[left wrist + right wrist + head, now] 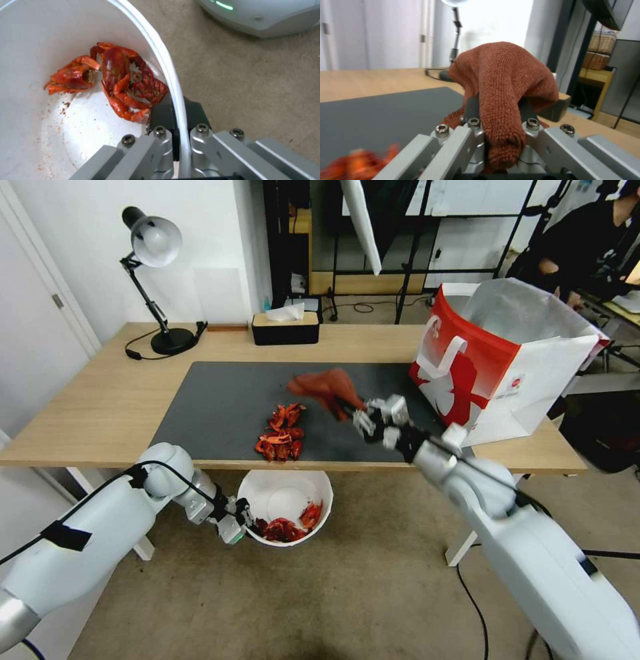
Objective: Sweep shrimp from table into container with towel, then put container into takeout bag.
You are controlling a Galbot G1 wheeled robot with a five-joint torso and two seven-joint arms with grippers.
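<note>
No readable writing on the takeout bag (507, 360); left gripper (176, 117) jaws clamp the container (285, 493) rim, right gripper (496, 110) jaws pinch the towel (503, 82) above the shrimp (280, 437).

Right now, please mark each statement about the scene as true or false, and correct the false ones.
1. The right end effector holds the towel above the table. True.
2. All the shrimp are already in the container. False: a pile of shrimp lies on the mat, near the table's front edge; other pieces are in the container.
3. The left end effector grips the container's rim, one finger inside and one outside. True.
4. The container stands on the table. False: it is held below the front edge.
5. The takeout bag lies flat. False: it stands open on the table.
</note>
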